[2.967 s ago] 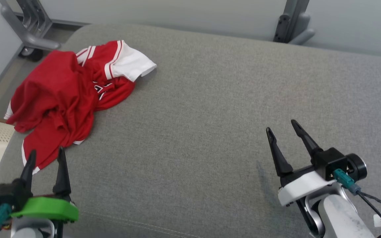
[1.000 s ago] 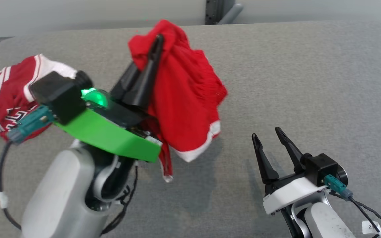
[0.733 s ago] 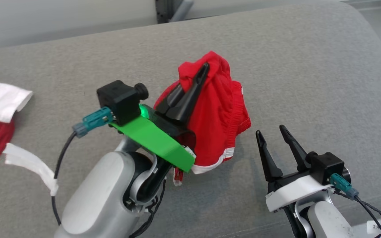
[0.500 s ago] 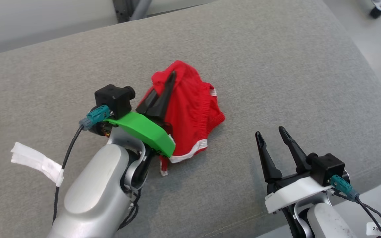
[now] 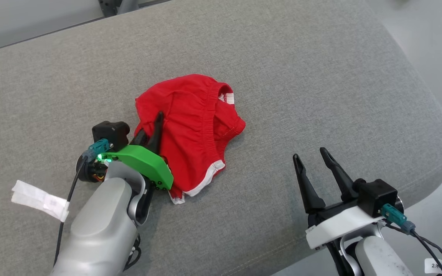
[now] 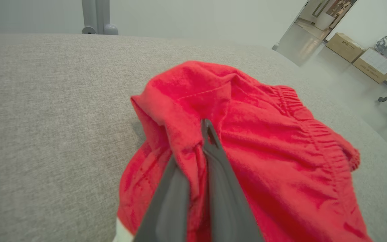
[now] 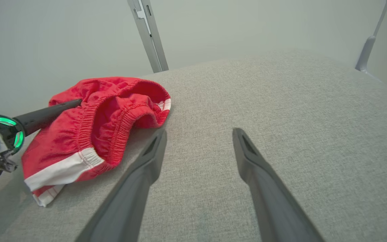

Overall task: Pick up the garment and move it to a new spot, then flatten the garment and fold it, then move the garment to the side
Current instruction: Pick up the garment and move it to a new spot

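**Q:** Where do we find the garment (image 5: 194, 126), and how does it lie relative to each claw?

**A:** We find it bunched near the middle of the grey cushion (image 5: 320, 76). In the head view its long axis runs roughly far to near. The elastic waistband (image 5: 210, 111) runs along the right side, and the white hem (image 5: 205, 180) sits at the near end. The left gripper (image 5: 155, 123) sits on the garment's left edge. The right gripper (image 5: 309, 153) stands apart to the right and closer to the robot, so the garment lies ahead of it and to its left.

**Q:** What do we record for the claws?

**A:** Left: the fingers are pressed almost together, and the left wrist view shows a fold of red cloth pinched between them. One fingertip lies on top of the fabric; the other is covered by it. Right: the fingers are spread wide, touch nothing, and hover over bare cushion. In the right wrist view the waistband lies just beyond its left fingertip.

**Q:** Which relation governs the coming move?

**A:** We judge that the garment is down at its new spot, so flattening comes next. The left claw is already at one side. The right claw is the free one, and it must travel forward and leftward to take the opposite edge. The two pulls should then act across the long axis.

**Q:** Any caution?

**A:** The cloth is doubled over, so we may catch two layers in one pinch.
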